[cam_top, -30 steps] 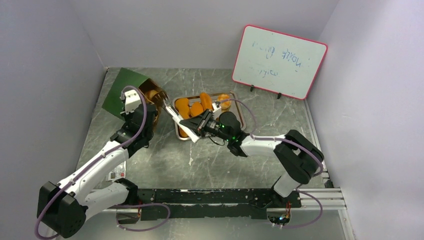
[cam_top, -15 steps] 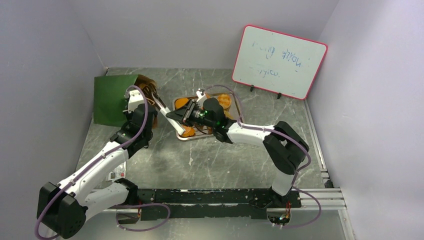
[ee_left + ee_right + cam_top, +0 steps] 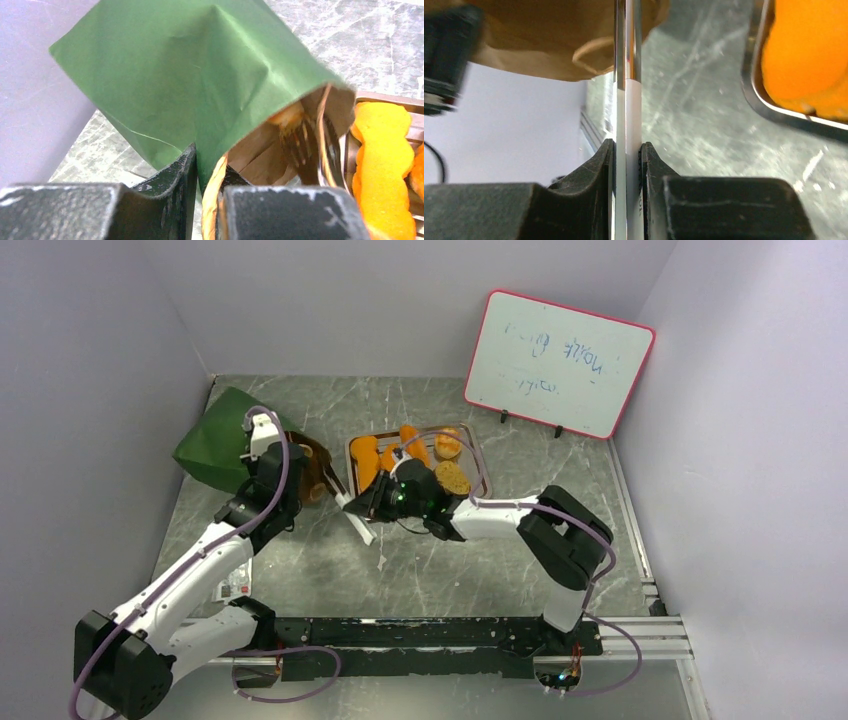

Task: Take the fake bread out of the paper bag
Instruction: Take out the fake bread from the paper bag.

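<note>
The bag is still held up and has tilted mouth-down near the far-left corner. The left pincer clamps its rim. The right pincer clamps the tongs, whose tips sit in the bag's mouth beside a glossy orange-brown bread. More bread lies on the tray toward the far edge.

The paper bag: dark green outside, brown kraft inside; fake bread: glossy orange; tongs: silver, white; table: grey marble, pale veins; whiteboard: white, pink-red border.
</note>
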Available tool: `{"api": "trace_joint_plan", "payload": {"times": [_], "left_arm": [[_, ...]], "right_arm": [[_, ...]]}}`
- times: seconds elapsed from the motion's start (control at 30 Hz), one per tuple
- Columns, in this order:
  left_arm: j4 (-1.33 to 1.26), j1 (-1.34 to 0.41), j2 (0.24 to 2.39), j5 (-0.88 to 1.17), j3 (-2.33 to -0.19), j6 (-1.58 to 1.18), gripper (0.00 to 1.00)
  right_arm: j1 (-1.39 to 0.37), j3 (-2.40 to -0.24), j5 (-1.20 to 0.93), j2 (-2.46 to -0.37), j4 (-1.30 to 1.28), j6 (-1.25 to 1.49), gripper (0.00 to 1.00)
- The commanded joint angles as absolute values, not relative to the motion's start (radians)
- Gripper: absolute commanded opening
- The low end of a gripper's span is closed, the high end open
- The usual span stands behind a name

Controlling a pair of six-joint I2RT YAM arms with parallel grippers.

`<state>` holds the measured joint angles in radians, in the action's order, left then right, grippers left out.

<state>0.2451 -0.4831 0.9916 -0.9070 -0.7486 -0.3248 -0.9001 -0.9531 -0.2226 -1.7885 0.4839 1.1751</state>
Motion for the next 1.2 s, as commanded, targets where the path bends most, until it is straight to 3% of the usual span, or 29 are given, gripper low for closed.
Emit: {"api": "trace_joint_plan", "payload": {"times": [0.0,0.37,0.9,1.17], "left_arm": [[0.212,-0.459,0.974,-0.872,-0.785,-0.284,0.07],[0.292,-0.453,1.008,-0.775,-0.77,-0.35,0.07],[0.321,-0.468,0.997,-0.731,-0.763,-0.349,0.07],[0.319,-0.475,1.01,-0.716,-0.768,-0.339,0.07]], "right_arm": [[-0.934,-0.922,-0.171,-1.721,0.408,1.094,0.09],[-0.935,-0.845,-0.184,-1.709,0.434,1.105,0.15],[-0.937,-0.928,-0.175,-1.735,0.312,1.009,0.37],[-0.934,-1.01,-0.165,-1.755,0.221,0.939,0.38]]}}
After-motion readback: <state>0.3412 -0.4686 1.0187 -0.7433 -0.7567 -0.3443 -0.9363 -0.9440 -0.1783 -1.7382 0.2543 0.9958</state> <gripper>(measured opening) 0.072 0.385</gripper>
